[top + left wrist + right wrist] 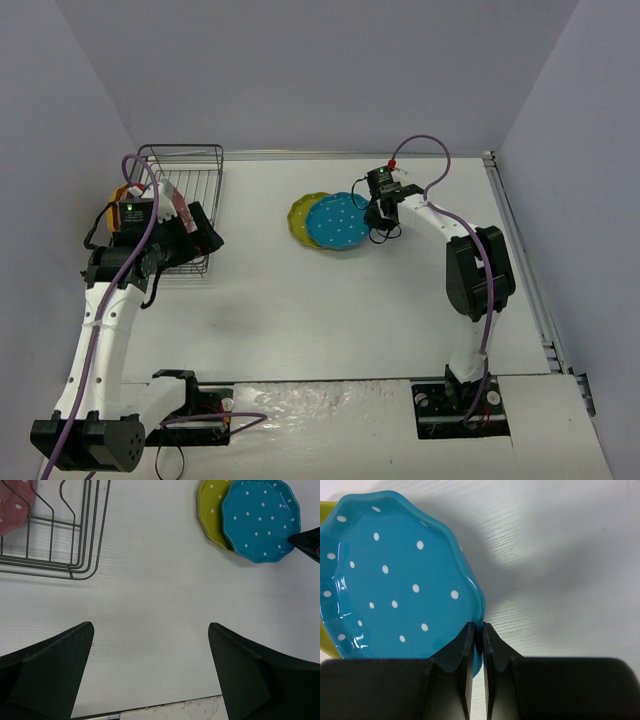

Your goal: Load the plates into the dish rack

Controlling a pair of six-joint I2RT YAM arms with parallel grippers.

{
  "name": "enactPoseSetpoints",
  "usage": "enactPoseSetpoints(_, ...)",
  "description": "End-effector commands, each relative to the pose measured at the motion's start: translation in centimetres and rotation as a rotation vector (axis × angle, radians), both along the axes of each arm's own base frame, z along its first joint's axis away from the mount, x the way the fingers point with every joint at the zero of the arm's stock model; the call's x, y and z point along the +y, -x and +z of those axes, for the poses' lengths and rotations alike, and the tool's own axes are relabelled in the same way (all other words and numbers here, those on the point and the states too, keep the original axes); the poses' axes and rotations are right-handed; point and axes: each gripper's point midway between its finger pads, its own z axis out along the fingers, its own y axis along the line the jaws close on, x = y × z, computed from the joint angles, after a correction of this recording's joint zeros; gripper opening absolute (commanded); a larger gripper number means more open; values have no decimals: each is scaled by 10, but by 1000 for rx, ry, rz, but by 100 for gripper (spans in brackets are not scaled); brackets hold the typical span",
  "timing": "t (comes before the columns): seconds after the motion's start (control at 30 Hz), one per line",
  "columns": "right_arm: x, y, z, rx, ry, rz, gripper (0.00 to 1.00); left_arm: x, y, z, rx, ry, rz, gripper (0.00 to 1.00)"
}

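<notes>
A teal-blue plate (338, 222) lies on the table, overlapping an olive-yellow plate (300, 218) to its left. My right gripper (480, 626) is barely open at the teal plate's (385, 580) right rim, one finger over the plate and one outside it. The dish rack (185, 172) stands at the far left, with a pink plate (12, 505) upright in it. An orange plate (119, 193) shows at the rack's left end. My left gripper (150, 630) hangs open over bare table just right of the rack (55, 540), nothing between its fingers.
Grey walls close in the table on the left, back and right. A metal rail (520, 250) runs along the right edge. The right gripper's tip (307, 540) shows at the left wrist view's right edge, beside the teal plate (260, 517).
</notes>
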Motion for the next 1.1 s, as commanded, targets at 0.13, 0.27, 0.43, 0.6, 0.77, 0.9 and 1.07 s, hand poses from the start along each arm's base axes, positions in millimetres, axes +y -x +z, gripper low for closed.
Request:
enactPoseSetpoints(0.13,0,-8,26,-63,-22,11,14,-5,-13,17,-69,25,-6,97)
enactPoseSetpoints(0.27,3,-10,27,-66,-32,13,16,-5,-14,16,-69,28,-5,97)
enactPoseSetpoints(0.43,2,-10,20,-53,-23,17,23,-6,-17,15,-65,32,-5,97)
enactPoseSetpoints(0.6,3,-12,16,-48,-24,22,27,-7,-18,15,-62,32,-6,97)
enactPoseSetpoints(0.77,2,-14,30,-75,-32,48,43,-8,-19,15,-57,35,-13,97)
enactPoseSetpoints(0.9,-16,-15,62,-136,-67,75,72,-11,-20,23,-72,49,-27,97)
enactPoseSetpoints(1.07,-28,-5,79,-198,-267,175,90,-13,-19,32,-101,59,-38,97)
